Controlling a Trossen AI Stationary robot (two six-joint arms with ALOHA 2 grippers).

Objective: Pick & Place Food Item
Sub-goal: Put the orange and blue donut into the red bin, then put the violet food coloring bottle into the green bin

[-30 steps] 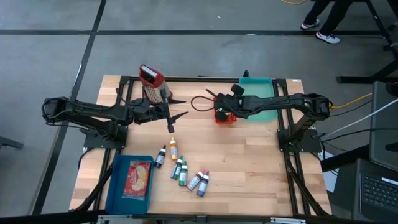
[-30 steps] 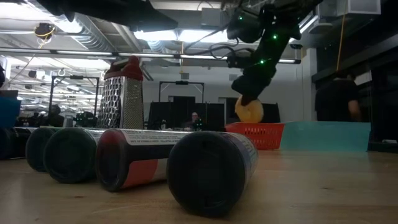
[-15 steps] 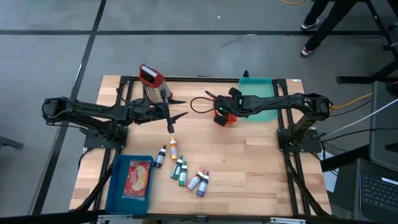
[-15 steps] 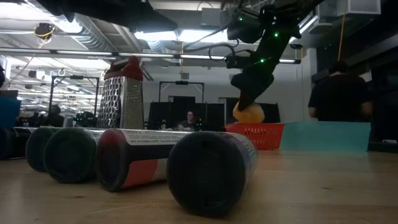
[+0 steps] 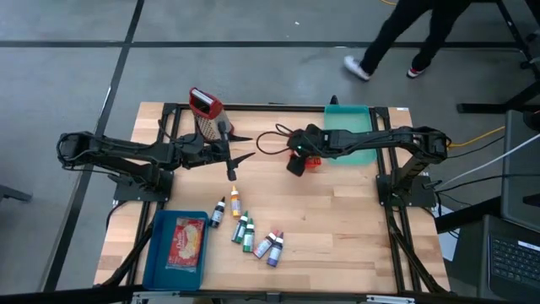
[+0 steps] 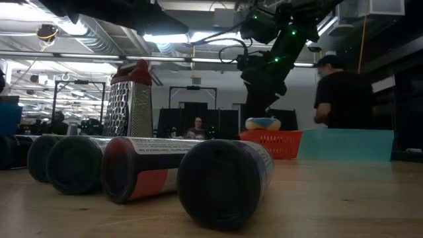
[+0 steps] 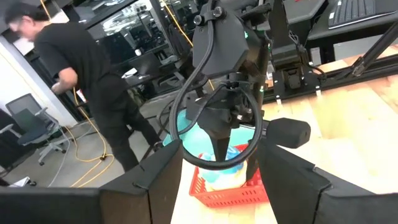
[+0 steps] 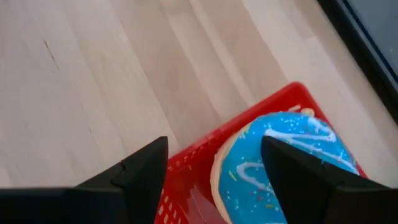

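- While the placing step is judged near its end, items run from the table's left to its right.
- Left gripper [image 5: 240,146]: waiting level over the table near the grater [image 5: 205,111]; fingers parted, nothing between them.
- Blue tray [image 5: 158,253]: front left corner, holding a red-and-cream packet [image 5: 187,241]; its print is too small to read.
- Small bottles [image 5: 247,231]: loose cluster lying at centre front; labels unreadable in the high view, and dark and unreadable in the low view.
- Right gripper [image 8: 211,171]: tilted down just above the red basket [image 8: 186,180]; fingers spread wide, gripping nothing.
- Doughnut [image 8: 283,168]: blue icing with white drizzle and sprinkles, lying in the red basket below the spread fingers, apart from them; the low view shows it resting above the basket rim.
- Handling note: to finish well, lift the right gripper straight up with fingers kept wide, so neither fingertip catches the icing or tips the light basket.
- Teal bin [image 5: 354,139]: just beside the basket, at right rear; no writing seen.
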